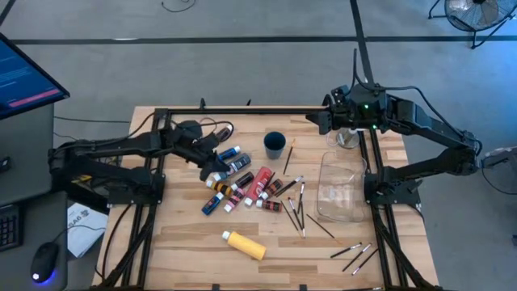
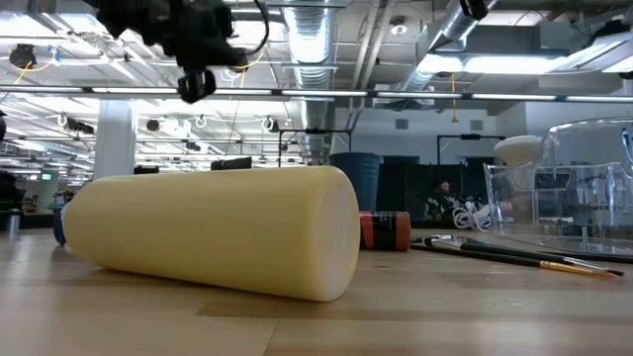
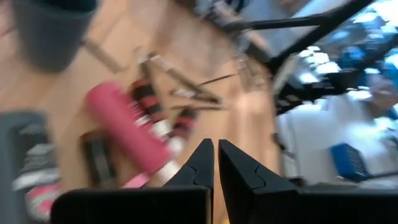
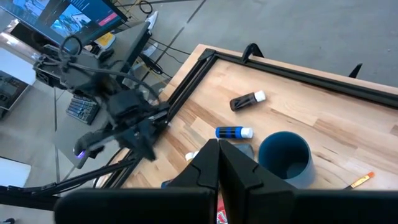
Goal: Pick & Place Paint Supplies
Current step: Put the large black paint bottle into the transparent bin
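Stock on table: a heap of small paint tubes at the table's middle, a red tube among them, thin brushes just beside the heap and more brushes well apart near the front edge, one yellow bottle lying alone on its side toward the front. Also present: a dark blue cup and a clear container. Left gripper, fingers pressed together and holding nothing, hangs above the table at the heap's near edge; in its wrist view the red tube lies just ahead of the fingertips and to one side, long axis slanting across the line of the fingers. Right gripper, fingers likewise together and empty, sits raised at the table's back edge, well apart from the heap. Judgement: the left arm is the nearer; its fingers must part and turn square to a tube's long axis before closing.
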Controlling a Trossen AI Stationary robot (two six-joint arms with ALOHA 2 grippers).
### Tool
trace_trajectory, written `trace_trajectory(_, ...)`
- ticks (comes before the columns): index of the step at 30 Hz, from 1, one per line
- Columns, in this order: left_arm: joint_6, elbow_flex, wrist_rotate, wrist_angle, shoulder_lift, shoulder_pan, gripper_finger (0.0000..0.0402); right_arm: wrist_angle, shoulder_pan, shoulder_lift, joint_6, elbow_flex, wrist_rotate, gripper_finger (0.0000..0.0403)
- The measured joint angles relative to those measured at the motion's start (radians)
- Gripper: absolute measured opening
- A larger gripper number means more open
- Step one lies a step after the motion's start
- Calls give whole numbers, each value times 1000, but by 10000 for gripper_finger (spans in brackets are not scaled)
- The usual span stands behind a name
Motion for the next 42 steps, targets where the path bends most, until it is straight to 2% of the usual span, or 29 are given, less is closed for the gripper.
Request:
trace_trajectory(5, 101, 0, -65, -97, 63, -9, 11, -1, 16, 0, 0, 0, 0, 0)
trace_trajectory(9, 181, 0, -109, -96, 123, -45, 40, -2, 25, 0, 0, 0, -1, 0)
trace_trajectory(20, 348, 0, -454, -95, 207, -123, 161, -1, 26, 1, 3, 0, 0, 0)
trace_trajectory(27, 361, 0, -438, -96, 320, -116, 206, -1, 26, 1, 3, 0, 3, 0)
trace_trajectory(29, 375, 0, -460, -92, 345, -120, 213, -1, 26, 4, 3, 0, 4, 0)
trace_trajectory(32, 397, 0, -533, -88, 366, -121, 218, -3, 26, 18, 3, -2, 4, 0)
trace_trajectory(42, 391, 4, -554, -30, 467, -100, 219, 0, 53, 67, 3, -1, -1, 0)
